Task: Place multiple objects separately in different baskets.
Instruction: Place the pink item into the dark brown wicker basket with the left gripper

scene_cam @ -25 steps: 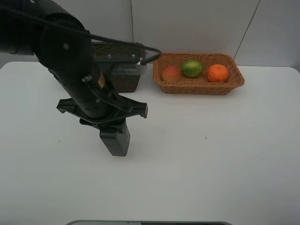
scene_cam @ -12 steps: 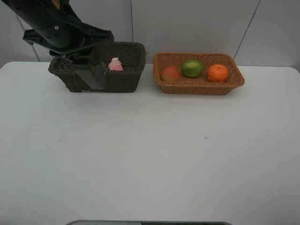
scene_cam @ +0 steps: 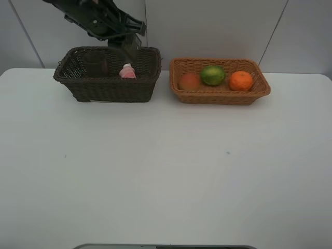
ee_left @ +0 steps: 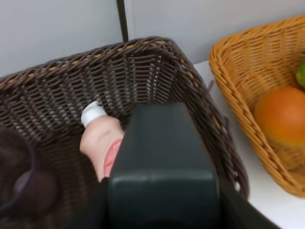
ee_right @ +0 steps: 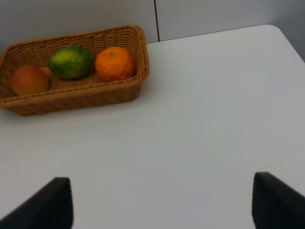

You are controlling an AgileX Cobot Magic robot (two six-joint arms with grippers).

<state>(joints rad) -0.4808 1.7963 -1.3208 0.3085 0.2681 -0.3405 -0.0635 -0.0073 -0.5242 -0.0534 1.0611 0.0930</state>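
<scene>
- The right gripper (ee_right: 162, 200) showed only in its own wrist view, as two dark fingertips at the lower left and lower right corners of the frame; they stood wide apart with nothing between them, above bare white table (ee_right: 205, 119).
- In the high view the near part of the table was bare, and both baskets stood side by side at the far edge, close but not touching.
- The left arm (scene_cam: 98, 18) reached in from the upper left of the high view, and its gripper (scene_cam: 124, 47) hung over the back of the dark brown basket (scene_cam: 106, 91).
- In the left wrist view a dark box held in that gripper filled the lower centre.
- Inside the dark basket the small pink bottle (ee_left: 100, 140) lay tilted near the right end, with its white cap toward the back wall. The purplish-brown cup (scene_cam: 96, 63) stood to the left of it.
- The light orange-tan basket (scene_cam: 220, 96) was at the upper right of centre. It held, from left to right, the reddish-orange fruit (scene_cam: 189, 81), the green fruit (scene_cam: 212, 75) and the orange (scene_cam: 241, 80), in one row.
</scene>
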